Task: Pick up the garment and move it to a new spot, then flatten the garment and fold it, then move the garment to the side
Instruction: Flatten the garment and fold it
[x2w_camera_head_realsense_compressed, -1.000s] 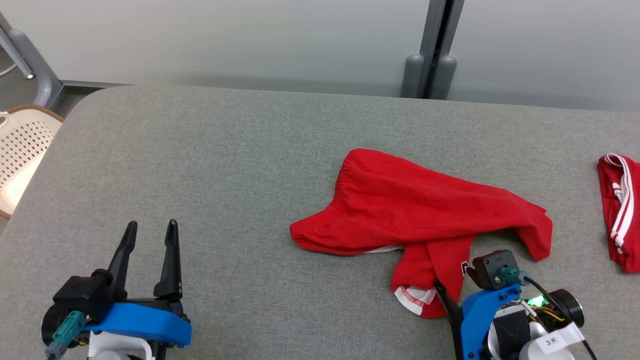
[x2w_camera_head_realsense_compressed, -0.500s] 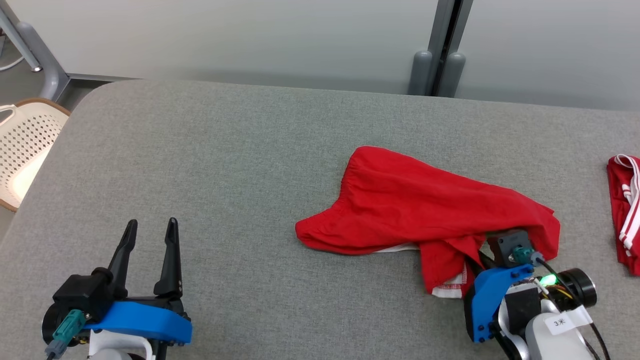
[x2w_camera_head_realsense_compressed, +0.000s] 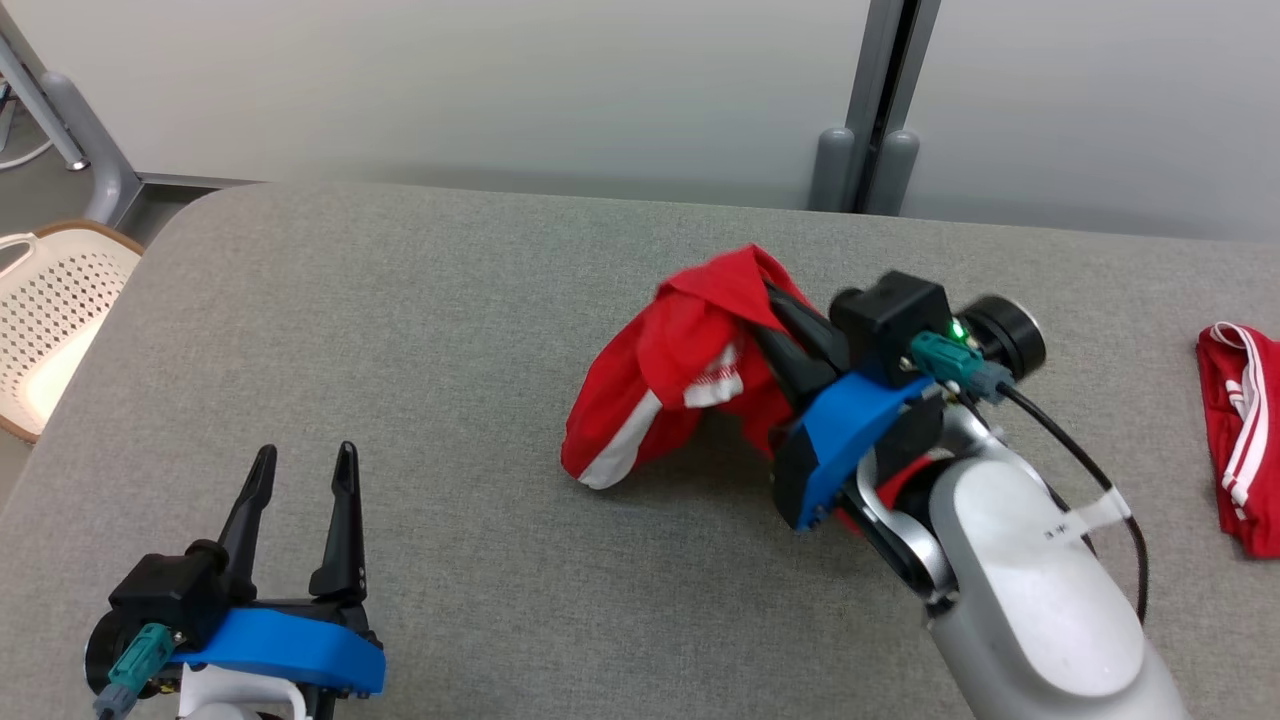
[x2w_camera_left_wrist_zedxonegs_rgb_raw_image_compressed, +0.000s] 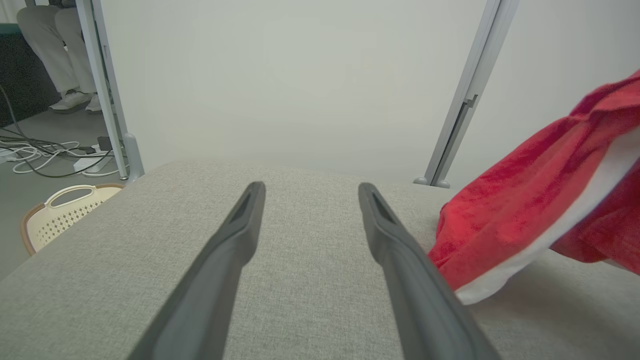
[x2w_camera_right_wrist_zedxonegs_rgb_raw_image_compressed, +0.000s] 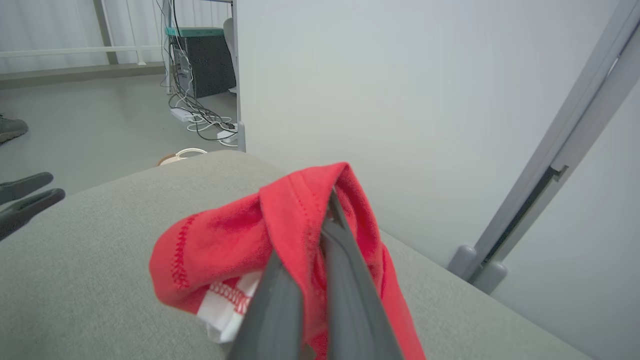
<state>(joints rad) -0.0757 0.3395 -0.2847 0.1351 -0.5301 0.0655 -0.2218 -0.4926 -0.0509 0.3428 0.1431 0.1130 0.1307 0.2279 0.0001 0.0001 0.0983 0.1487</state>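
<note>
Head view, centre of frame: right claw (x2w_camera_head_realsense_compressed: 772, 292) was shut tight on a fold of the red shorts (x2w_camera_head_realsense_compressed: 650, 390), with cloth draped over both fingers. The right wrist view confirmed it: fabric was pinched between the closed fingers near their tips and bunched below them.

Change over the last second: the shorts had lain spread flat at centre right of the frame, with the right claw low at the lower right, open beside a leg hem. It then closed on the cloth and rose toward the upper middle of the frame. The shorts were gathered into a hanging bundle, white side stripe showing. Their lower end at centre appeared to rest on the grey worktop (x2w_camera_head_realsense_compressed: 400, 330), though contact could not be confirmed.

Left claw (x2w_camera_head_realsense_compressed: 303, 455) sat at the lower left, fingers wide apart, holding nothing, well apart from the shorts. The left wrist view showed the red cloth at its right edge.

A second red garment (x2w_camera_head_realsense_compressed: 1235, 430) lay at the right edge of the frame. A pale basket (x2w_camera_head_realsense_compressed: 50, 310) stood off the worktop at the left edge.

Judgement: the pick-up looked secured and the carry to a new spot was under way. Flattening and folding were not yet begun. A single-point grip left the cloth crumpled, so spreading would probably need the left claw.
</note>
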